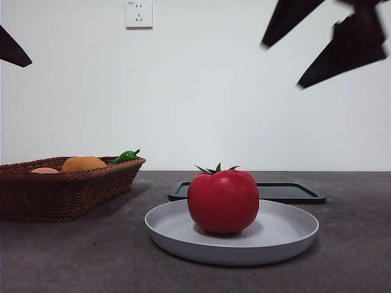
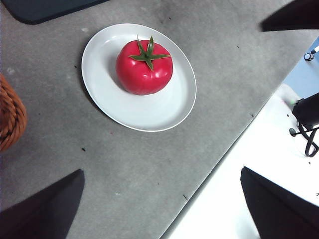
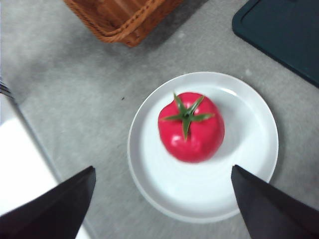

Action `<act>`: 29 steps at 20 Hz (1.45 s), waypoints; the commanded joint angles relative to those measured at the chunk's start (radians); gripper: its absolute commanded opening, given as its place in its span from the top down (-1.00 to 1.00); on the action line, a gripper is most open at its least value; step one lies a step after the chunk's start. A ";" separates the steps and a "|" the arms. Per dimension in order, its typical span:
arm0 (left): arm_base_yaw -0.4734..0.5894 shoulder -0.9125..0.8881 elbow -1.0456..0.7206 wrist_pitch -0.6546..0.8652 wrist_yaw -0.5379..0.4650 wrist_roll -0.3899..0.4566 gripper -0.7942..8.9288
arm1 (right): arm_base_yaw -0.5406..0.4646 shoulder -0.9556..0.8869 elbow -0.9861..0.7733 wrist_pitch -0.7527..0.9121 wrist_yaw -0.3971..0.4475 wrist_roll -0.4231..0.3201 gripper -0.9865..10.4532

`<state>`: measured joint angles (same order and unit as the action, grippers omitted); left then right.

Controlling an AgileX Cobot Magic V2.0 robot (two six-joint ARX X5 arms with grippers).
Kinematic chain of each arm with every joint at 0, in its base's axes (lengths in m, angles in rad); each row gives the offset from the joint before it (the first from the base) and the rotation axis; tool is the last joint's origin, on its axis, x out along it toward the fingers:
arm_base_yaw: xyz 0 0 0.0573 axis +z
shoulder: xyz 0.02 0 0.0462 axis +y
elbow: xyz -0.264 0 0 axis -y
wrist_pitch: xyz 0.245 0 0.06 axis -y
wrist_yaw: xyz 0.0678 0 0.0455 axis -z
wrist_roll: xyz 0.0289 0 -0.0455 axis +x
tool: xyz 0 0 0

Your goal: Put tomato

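The tomato (image 1: 223,201) sits upright on the white plate (image 1: 287,235), nearest the front edge of the table (image 1: 73,256), roughly at the middle of the plate and slightly toward its far side. Its dark green calyx points up, and nothing touches it. From the right wrist view the same tomato (image 3: 191,127) lies on the plate (image 3: 249,164) directly below the right gripper (image 3: 162,199), whose two black jaws stand wide apart and hold nothing. In the front view this gripper (image 1: 324,43) hangs high at the upper right, blurred, well above the plate.

The left gripper (image 2: 162,199) is also spread open and empty. It hovers over the table's edge, off to one side of the plate (image 2: 104,94), with the tomato (image 2: 144,67) well apart from its jaws. In the front view it shows only as a black tip (image 1: 12,49) at the upper left.

Further back, toward the left edge of the table, stands a brown wicker basket (image 1: 67,189). It holds an orange round fruit (image 1: 84,163), a green pepper (image 1: 125,156) resting against the rim, and a pale pinkish item (image 1: 44,171) that is too hidden to name.

Just behind the plate lies a flat black tray (image 1: 290,192), near the far edge of the table. On the white wall beyond is a power socket (image 1: 138,13).
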<state>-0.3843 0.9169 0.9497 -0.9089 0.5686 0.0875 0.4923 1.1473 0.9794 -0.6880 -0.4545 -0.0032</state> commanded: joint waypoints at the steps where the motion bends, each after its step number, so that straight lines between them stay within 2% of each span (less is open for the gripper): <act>1: -0.005 0.006 0.024 0.011 0.005 0.009 -0.19 | 0.032 0.073 0.018 0.063 0.024 -0.003 0.06; 7: -0.005 0.006 0.024 0.011 0.005 0.010 -0.19 | 0.096 0.239 0.018 0.199 0.119 -0.005 -0.04; 13: -0.005 0.006 0.024 0.012 0.005 0.010 -0.19 | 0.145 0.361 0.018 0.278 0.176 -0.005 -0.04; 16: -0.005 0.006 0.024 0.012 0.005 0.010 -0.19 | 0.159 0.402 0.018 0.311 0.177 -0.005 -0.04; 20: -0.005 0.006 0.024 0.012 0.005 0.009 -0.18 | 0.168 0.448 0.018 0.320 0.227 -0.005 -0.06; 29: -0.005 0.006 0.024 0.012 0.005 0.009 -0.18 | 0.183 0.539 0.018 0.345 0.228 -0.005 -0.09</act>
<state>-0.3843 0.9169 0.9497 -0.9077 0.5686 0.0875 0.6651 1.6665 0.9813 -0.3534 -0.2302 -0.0036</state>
